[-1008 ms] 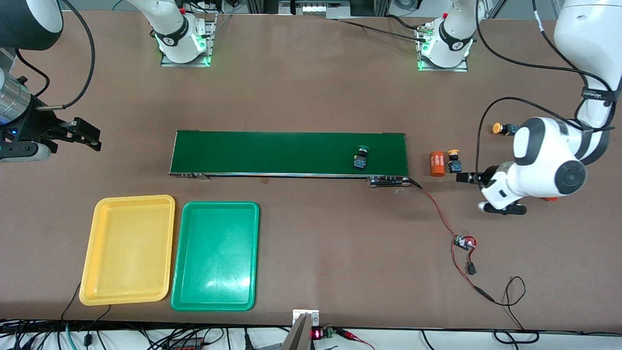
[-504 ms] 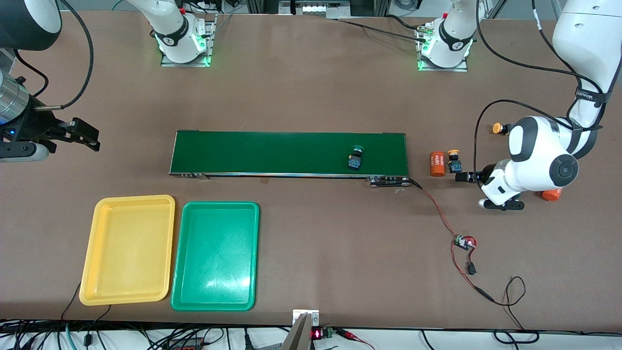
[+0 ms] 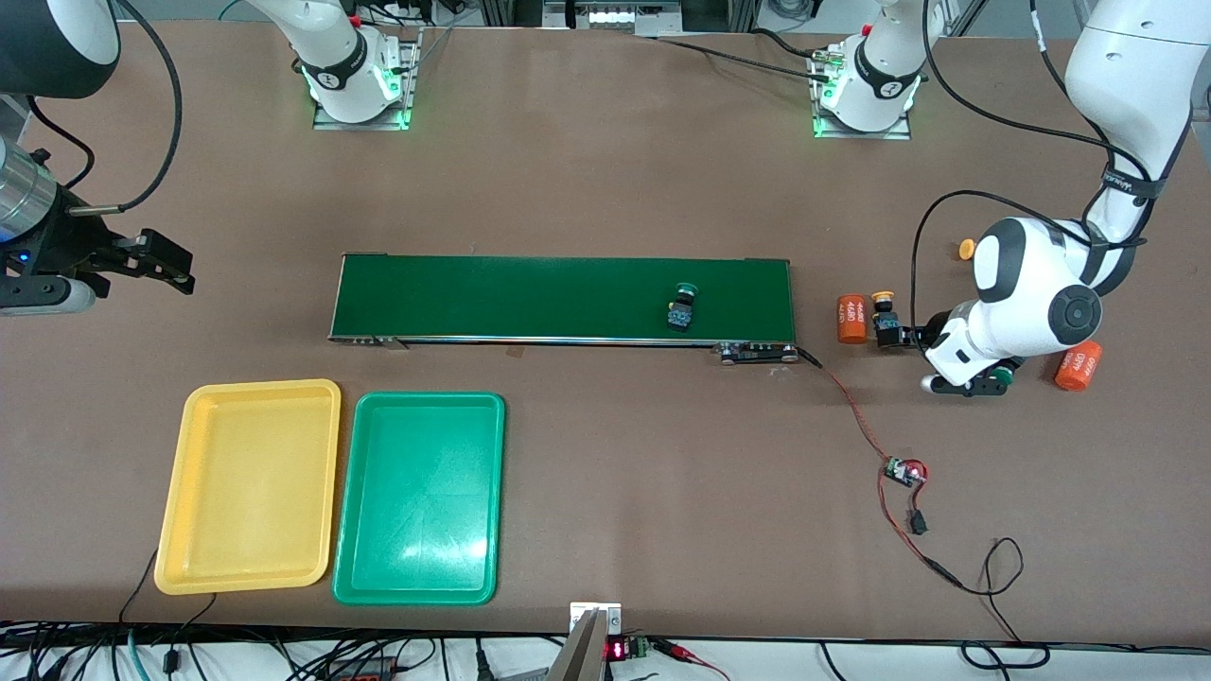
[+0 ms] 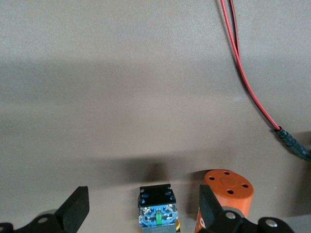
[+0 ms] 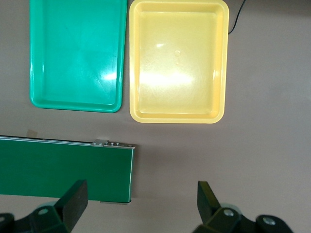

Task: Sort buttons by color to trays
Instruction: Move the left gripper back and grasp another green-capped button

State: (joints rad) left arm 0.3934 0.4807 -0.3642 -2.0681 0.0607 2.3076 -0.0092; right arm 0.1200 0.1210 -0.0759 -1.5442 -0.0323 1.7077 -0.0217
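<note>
Two trays, yellow (image 3: 248,486) and green (image 3: 419,498), lie edge to edge near the desk (image 3: 605,189) front, bare desk around them. Right gripper (image 3: 142,260) waits, fingers wide, over the desk edge. Green button (image 3: 680,307) rides the belt (image 3: 558,298). Left gripper (image 3: 903,333), fingers wide, straddles a yellow button (image 3: 886,315) beside an orange cylinder (image 3: 851,319)

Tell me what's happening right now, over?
Left gripper open around yellow button, orange cylinder crowding it. Right gripper open, waiting. Green button on belt.
</note>
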